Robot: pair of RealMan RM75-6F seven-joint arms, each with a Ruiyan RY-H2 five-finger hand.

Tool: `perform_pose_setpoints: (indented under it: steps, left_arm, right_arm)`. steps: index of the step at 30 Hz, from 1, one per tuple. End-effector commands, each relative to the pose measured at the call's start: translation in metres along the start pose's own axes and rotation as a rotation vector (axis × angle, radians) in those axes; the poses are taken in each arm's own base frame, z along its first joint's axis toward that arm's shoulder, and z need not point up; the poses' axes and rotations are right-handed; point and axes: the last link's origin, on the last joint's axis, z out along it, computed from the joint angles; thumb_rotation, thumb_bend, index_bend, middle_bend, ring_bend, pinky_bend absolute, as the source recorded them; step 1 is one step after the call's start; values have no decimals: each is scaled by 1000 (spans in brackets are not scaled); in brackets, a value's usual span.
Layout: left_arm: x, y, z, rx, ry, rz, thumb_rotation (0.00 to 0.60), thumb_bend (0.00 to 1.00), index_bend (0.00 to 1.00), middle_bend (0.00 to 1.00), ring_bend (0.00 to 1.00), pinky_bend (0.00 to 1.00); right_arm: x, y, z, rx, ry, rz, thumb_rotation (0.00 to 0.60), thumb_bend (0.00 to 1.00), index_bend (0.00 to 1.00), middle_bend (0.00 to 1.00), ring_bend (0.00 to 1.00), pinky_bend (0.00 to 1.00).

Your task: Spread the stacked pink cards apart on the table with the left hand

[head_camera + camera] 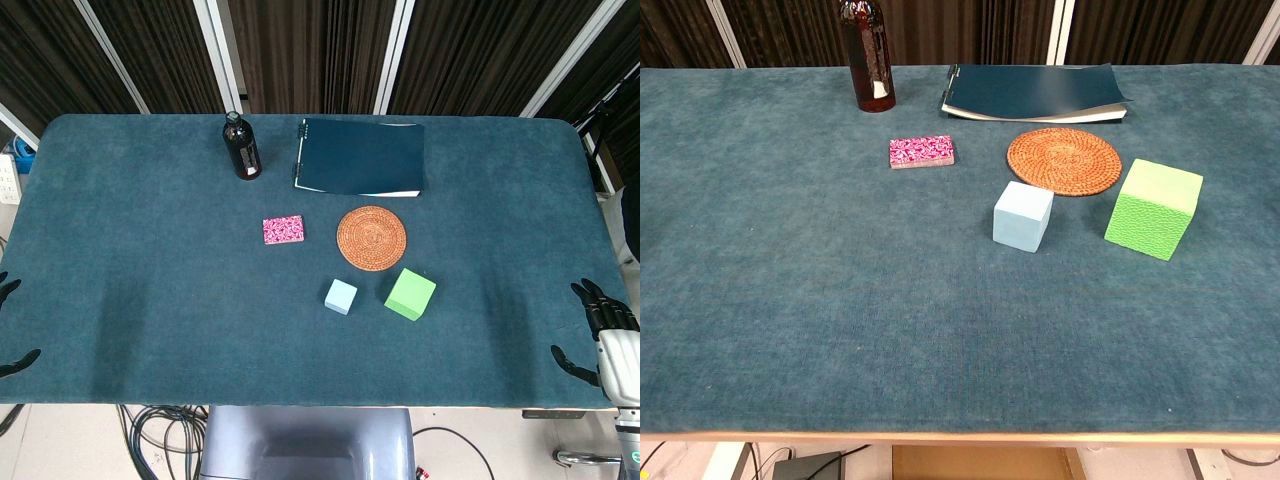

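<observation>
The stack of pink patterned cards (283, 229) lies flat near the middle of the blue table (140, 250), also seen in the chest view as a neat pile (922, 151). Only the dark fingertips of my left hand (10, 325) show at the far left edge of the head view, spread apart and holding nothing, far from the cards. My right hand (598, 330) sits at the table's right front corner, fingers apart and empty. Neither hand appears in the chest view.
A dark bottle (241, 147) stands behind the cards, with a dark blue folder (360, 157) to its right. A round woven coaster (371, 237), a light blue cube (340, 296) and a green cube (410, 294) sit right of the cards.
</observation>
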Motion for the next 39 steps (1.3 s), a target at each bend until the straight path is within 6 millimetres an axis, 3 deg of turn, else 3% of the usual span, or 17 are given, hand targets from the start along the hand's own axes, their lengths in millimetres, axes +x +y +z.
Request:
perform_pose_setpoints:
  steps: [1, 26, 31, 39]
  left_arm:
    - [-2, 1, 2, 3, -4, 9, 600, 43, 174, 142, 31, 34]
    - [-4, 10, 12, -14, -24, -18, 600, 42, 189, 142, 33, 34]
    - [4, 35, 47, -57, -31, -27, 600, 42, 197, 140, 33, 34]
    - [2, 103, 144, -125, -167, -43, 600, 42, 226, 143, 33, 40]
  right_arm:
    - [1, 0, -1, -4, 3, 4, 600, 242, 79, 50, 124, 169]
    - [2, 3, -1, -35, 2, 25, 600, 242, 79, 50, 124, 169]
    - [1, 2, -1, -32, -4, 28, 600, 242, 79, 50, 125, 169]
    - [1, 2, -1, -40, -6, 38, 600, 242, 79, 50, 126, 169]
